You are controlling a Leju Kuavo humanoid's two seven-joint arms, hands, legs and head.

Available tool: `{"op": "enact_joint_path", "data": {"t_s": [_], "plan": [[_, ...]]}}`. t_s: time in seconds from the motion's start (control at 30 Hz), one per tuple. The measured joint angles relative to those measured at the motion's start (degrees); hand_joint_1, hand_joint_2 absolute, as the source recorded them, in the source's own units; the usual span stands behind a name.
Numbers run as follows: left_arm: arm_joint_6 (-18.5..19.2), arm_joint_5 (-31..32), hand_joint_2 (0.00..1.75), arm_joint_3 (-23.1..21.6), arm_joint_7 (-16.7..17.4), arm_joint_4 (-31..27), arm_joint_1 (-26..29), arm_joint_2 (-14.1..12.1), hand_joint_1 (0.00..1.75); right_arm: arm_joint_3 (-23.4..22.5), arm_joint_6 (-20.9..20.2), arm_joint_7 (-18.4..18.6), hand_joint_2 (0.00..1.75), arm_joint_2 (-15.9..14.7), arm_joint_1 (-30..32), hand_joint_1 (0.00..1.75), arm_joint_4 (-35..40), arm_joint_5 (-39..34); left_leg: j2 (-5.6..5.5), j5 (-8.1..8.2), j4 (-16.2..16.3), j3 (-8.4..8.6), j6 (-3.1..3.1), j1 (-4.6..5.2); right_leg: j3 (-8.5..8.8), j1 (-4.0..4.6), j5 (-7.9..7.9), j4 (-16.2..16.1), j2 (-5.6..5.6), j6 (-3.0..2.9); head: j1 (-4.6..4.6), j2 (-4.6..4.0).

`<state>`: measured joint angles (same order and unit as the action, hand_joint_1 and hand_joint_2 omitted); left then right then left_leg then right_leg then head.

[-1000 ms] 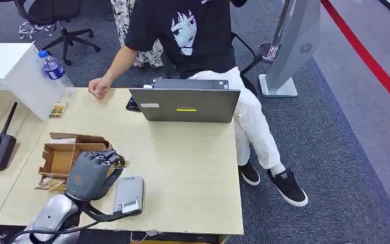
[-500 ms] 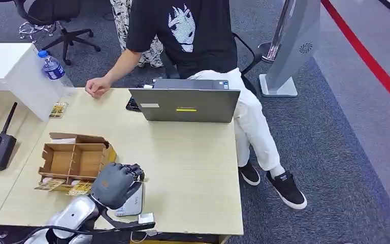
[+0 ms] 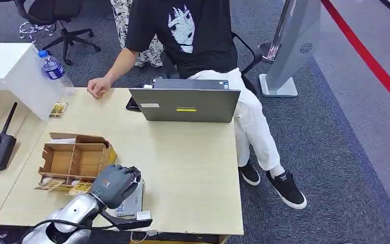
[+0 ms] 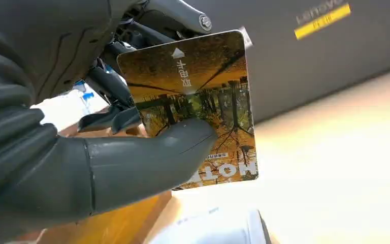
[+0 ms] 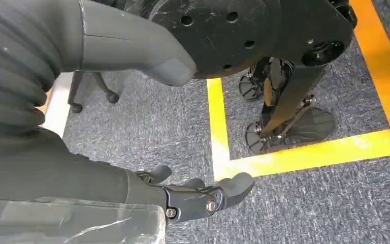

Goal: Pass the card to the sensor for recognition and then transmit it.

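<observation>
surface (image 3: 193,168): pale wood, under the left fingers
laptop (image 3: 185,104): grey, lid up, well beyond the fingers
sensor (image 3: 132,201): grey, flat, just below the left hand (image 3: 112,184)
card (image 4: 198,101): orange, pinched between thumb and fingers (image 4: 147,157)
right hand (image 5: 147,168): hangs over carpet, fingers apart, holding nothing

Cardboard tray (image 3: 76,161) sits left of sensor (image 3: 130,202), laptop (image 3: 185,104) beyond.

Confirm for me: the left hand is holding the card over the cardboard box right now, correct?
Not quite. The left hand does hold the card, but the head view shows it over the grey sensor near the table's front edge, beside the cardboard box, not over it.
</observation>
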<state>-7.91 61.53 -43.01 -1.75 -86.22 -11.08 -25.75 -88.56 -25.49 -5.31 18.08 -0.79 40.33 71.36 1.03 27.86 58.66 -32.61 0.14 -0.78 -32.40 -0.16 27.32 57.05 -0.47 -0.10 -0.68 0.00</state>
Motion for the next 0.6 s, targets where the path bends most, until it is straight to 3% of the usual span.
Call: {"op": "enact_joint_path", "data": {"t_s": [0.13,0.4,0.6], "plan": [[0.89,-0.52,1.75,-0.31,-0.09,0.83,-0.68,-0.20,1.75,0.00,-0.11,0.17,1.75,0.00,0.00,0.00,0.00,0.04,0.00,0.00,0.00,0.00,0.00,0.00,0.00,0.00,0.00,0.00,0.00,0.00,-0.02,0.00],[6.19,-3.47,1.75,-2.49,-0.63,2.90,-3.43,-1.12,1.75,0.00,2.06,-0.02,1.75,-0.20,-0.17,0.00,-0.74,1.07,-0.01,0.00,0.00,0.01,0.00,0.00,0.03,0.00,0.00,0.01,-0.01,0.00,-0.02,0.00],[5.42,-4.11,1.75,-3.19,-0.85,3.21,-4.86,-1.90,1.75,0.00,3.69,-0.72,1.75,-0.96,-0.24,0.00,-2.93,1.55,-0.01,-0.01,0.00,0.02,0.00,-0.01,0.02,0.00,0.00,0.01,0.00,0.00,-0.02,0.00]]}}
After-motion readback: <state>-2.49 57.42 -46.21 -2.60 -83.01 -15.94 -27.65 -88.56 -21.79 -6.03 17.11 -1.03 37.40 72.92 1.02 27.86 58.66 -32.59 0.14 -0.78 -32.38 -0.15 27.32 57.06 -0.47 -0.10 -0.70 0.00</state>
